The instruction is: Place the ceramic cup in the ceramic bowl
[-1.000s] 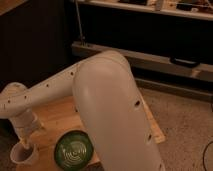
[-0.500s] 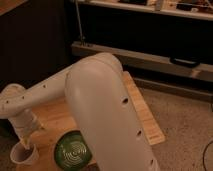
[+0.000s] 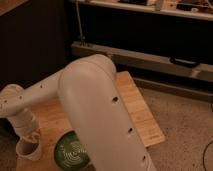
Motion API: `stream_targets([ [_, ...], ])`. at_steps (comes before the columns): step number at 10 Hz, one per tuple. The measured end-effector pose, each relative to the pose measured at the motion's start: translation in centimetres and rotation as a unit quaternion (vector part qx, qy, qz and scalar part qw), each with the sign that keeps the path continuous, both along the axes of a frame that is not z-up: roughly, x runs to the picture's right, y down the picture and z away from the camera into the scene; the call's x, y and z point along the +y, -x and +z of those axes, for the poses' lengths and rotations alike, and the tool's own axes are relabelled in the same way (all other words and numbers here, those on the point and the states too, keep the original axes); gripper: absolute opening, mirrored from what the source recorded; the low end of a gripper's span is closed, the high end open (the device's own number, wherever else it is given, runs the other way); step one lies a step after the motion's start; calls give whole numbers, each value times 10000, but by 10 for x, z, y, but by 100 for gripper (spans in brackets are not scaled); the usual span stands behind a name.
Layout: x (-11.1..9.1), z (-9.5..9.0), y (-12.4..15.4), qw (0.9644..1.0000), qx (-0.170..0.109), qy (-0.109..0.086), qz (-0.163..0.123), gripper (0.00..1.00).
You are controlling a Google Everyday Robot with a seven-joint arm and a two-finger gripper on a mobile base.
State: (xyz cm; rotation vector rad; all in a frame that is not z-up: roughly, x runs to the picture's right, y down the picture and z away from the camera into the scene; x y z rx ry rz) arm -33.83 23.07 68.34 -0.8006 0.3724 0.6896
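Observation:
The white ceramic cup [image 3: 27, 150] is at the lower left, at the front left corner of the wooden table [image 3: 136, 107]. My gripper [image 3: 33, 136] comes down from the left toward the cup's rim and is closing; the cup looks slightly tilted. The dark green ceramic bowl [image 3: 70, 152] with pale swirl lines lies on the table just right of the cup, partly hidden by my arm's big white elbow [image 3: 95, 110].
A dark shelf unit with a metal rail [image 3: 150, 57] stands behind the table. Speckled floor [image 3: 185, 130] lies to the right. The table's front edge is close to the bowl.
The gripper has shifted a little down, toward the cup. The arm's elbow has swung left, uncovering more of the table's right part.

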Motion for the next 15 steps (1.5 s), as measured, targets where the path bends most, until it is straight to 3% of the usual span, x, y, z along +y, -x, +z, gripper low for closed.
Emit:
stream_targets([
  [3,5,-5,4,9994,-139,315,-22,2],
  [4,2,-16,4,9990,-297,326,76,2],
  [6,-14,-45,-5,9974,-585,292,305,2],
  [8,-42,-85,-23,9938,-892,222,630,2],
  [10,-68,-110,-43,9899,-1043,186,939,2],
  [12,-87,-116,-64,9878,-989,214,1182,2],
  [15,-101,-93,-127,9858,-501,361,1562,2],
])
